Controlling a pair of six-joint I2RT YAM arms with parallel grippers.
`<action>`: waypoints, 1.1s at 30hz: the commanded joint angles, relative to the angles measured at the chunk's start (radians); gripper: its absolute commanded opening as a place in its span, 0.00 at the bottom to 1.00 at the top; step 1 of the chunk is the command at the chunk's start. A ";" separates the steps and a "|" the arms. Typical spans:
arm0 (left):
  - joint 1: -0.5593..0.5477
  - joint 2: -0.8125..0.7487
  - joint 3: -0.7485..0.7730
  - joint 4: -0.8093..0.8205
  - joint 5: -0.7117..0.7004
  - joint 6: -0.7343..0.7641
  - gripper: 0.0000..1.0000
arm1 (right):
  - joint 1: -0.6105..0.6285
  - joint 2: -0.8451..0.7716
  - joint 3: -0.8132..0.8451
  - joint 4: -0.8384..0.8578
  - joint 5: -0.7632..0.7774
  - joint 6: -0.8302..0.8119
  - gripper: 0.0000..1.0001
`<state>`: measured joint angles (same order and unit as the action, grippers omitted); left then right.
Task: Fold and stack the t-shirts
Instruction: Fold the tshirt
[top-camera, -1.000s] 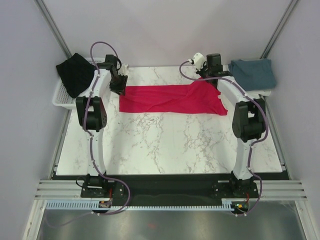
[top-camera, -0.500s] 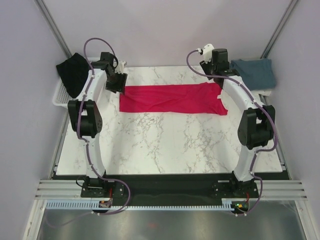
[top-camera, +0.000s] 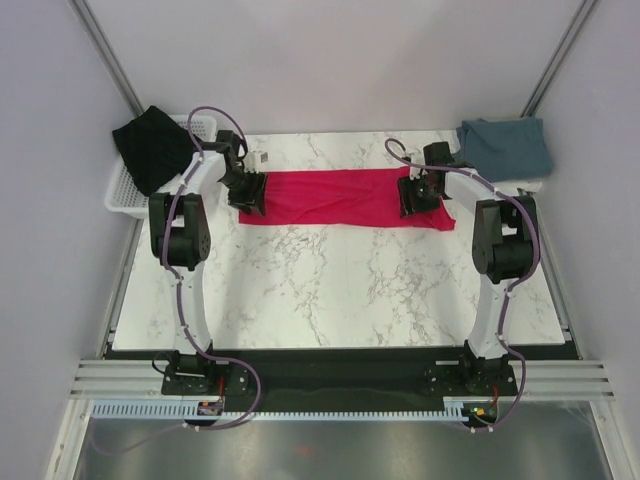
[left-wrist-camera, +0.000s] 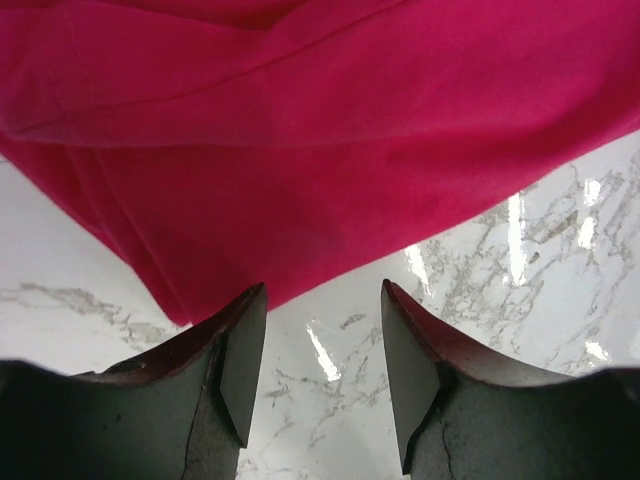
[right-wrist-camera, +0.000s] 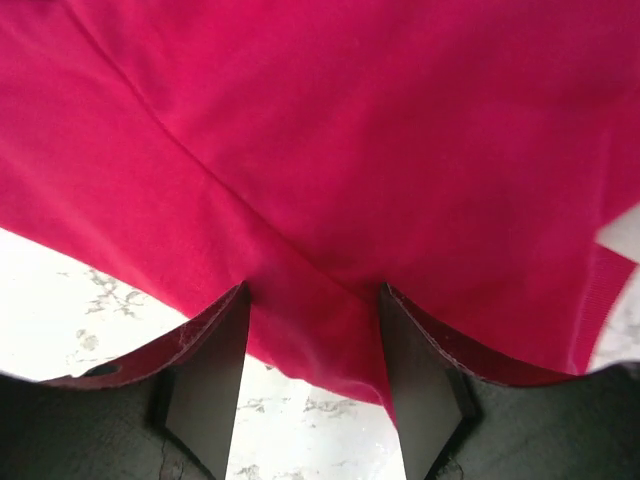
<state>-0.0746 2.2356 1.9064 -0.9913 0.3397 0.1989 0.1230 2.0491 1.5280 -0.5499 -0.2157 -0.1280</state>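
- Along the far edge of the white marble-patterned tabletop (top-camera: 330, 290), the bright crimson red soft t-shirt (top-camera: 335, 195) is lying as a long flat band, running from near the left side toward the right.
- That cloth is looking light, thin and limp. By my reckoning it is going to sag and slide on the glossy marble, so pinching a doubled hem or corner at both ends together looks the safest hold.
- The left gripper (left-wrist-camera: 322, 292) is hovering low at the band's left end with its jaws spread wide and nothing between them. The red near hem is crossing right at the fingertips, with bare marble showing below.
- The right gripper (right-wrist-camera: 312, 295) is pointing down over the right end, its jaws parted too and gripping nothing. Red cloth with a diagonal fold ridge is filling the gap, and the near hem is running just beside the tips.
- Both arms are stretching out toward the far edge, wrists angling down onto the shirt.
- The black soft t-shirt (top-camera: 150, 145) is draping over the white wire basket (top-camera: 122, 192) at the far-left corner.
- The dusty blue-grey t-shirt (top-camera: 505, 147) is sitting bunched at the far-right corner. Both are apart from the grippers.
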 joint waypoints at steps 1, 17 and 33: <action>-0.008 0.056 0.049 0.006 0.030 -0.021 0.57 | -0.037 0.029 0.050 -0.012 -0.076 0.042 0.62; 0.021 0.059 0.017 0.051 -0.286 -0.035 0.57 | -0.103 0.204 0.207 -0.053 -0.011 0.004 0.62; -0.002 -0.050 0.167 0.017 -0.077 -0.007 0.59 | -0.108 0.082 0.236 -0.061 -0.090 0.071 0.62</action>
<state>-0.0643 2.1475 2.0266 -0.9710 0.2192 0.1806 0.0196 2.1868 1.7184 -0.6075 -0.2794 -0.0826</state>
